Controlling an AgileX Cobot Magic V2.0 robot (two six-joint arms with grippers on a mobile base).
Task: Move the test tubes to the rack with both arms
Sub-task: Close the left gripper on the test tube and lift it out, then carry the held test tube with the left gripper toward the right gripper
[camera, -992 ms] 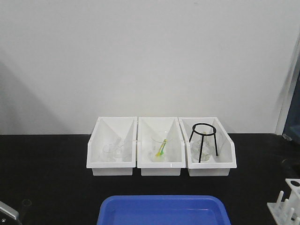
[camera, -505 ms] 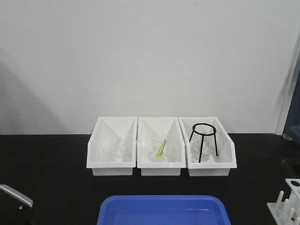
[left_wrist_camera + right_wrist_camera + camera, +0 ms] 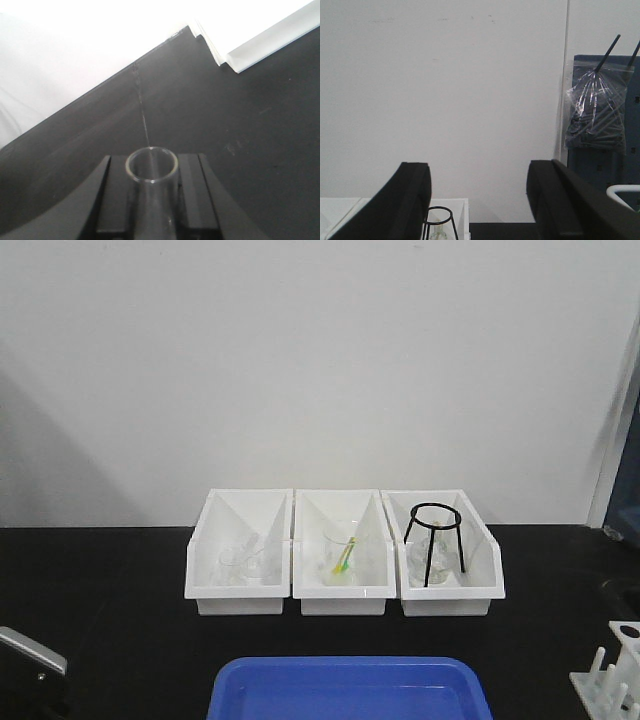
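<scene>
A clear glass test tube lies between the black fingers of my left gripper, which is shut on it, the open rim pointing away over the black tabletop. In the front view only the left arm's silver-grey wrist module shows, at the bottom left. The white rack, with upright pegs, is cut off at the bottom right corner. My right gripper is raised and open, facing the white wall with nothing between its fingers.
Three white open-front bins stand in a row at the back; the right one holds a black tripod stand. A blue tray sits at the front middle. A plastic bag of dark rods hangs on the right.
In the front view the left arm's wrist module has risen from the bottom left corner and shifted slightly right. The tube rim seen beside it a second ago no longer shows there.
</scene>
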